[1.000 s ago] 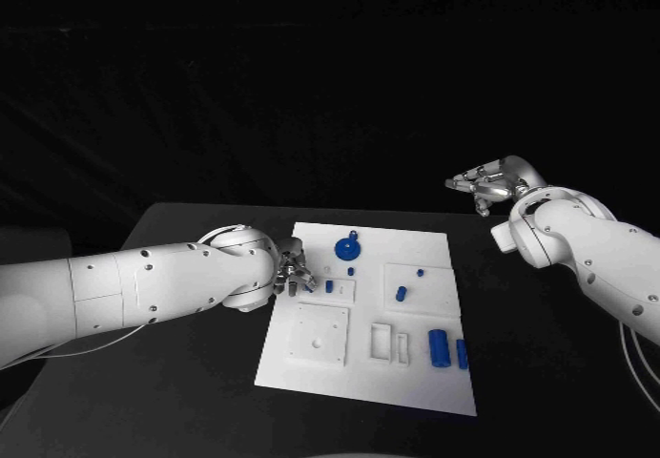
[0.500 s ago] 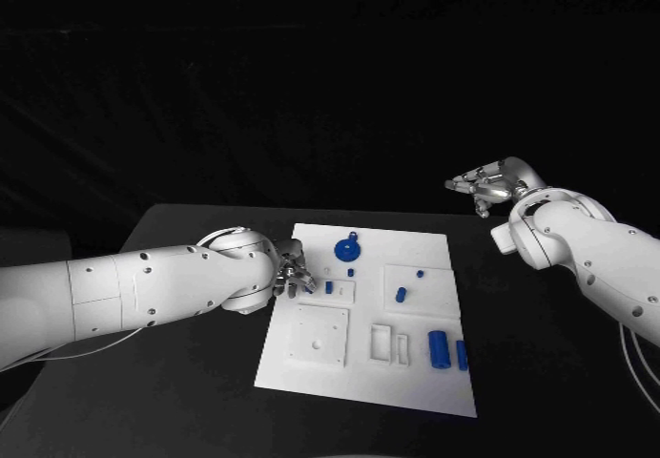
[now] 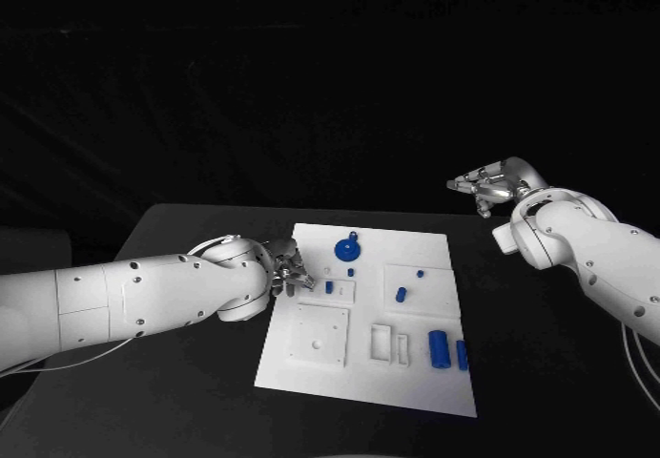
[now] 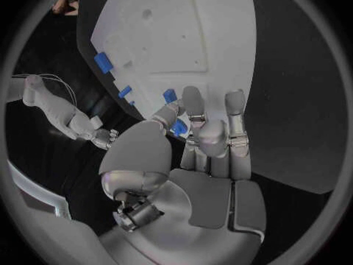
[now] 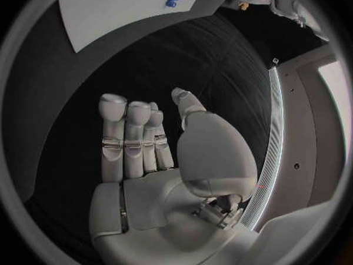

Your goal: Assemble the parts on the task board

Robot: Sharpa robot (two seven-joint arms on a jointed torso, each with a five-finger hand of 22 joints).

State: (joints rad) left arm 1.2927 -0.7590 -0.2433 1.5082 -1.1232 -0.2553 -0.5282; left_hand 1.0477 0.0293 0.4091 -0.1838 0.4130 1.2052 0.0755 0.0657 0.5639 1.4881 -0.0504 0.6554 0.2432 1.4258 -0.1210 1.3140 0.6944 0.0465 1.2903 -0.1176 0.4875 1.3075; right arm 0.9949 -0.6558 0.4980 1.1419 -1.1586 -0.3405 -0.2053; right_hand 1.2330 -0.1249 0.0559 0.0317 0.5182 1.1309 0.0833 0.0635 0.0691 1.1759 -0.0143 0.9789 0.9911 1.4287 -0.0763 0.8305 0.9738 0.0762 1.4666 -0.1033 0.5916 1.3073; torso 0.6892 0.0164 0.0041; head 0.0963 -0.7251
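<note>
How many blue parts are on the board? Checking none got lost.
7: round disc far side; one piece by the left hand; three small pieces mid-board; two cylinders near right. The hand may hide others.

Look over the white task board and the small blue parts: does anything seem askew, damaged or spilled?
Nothing stands out. The white task board lies flat on the black table, and the blue parts, such as the round blue disc, lie within its edges.
</note>
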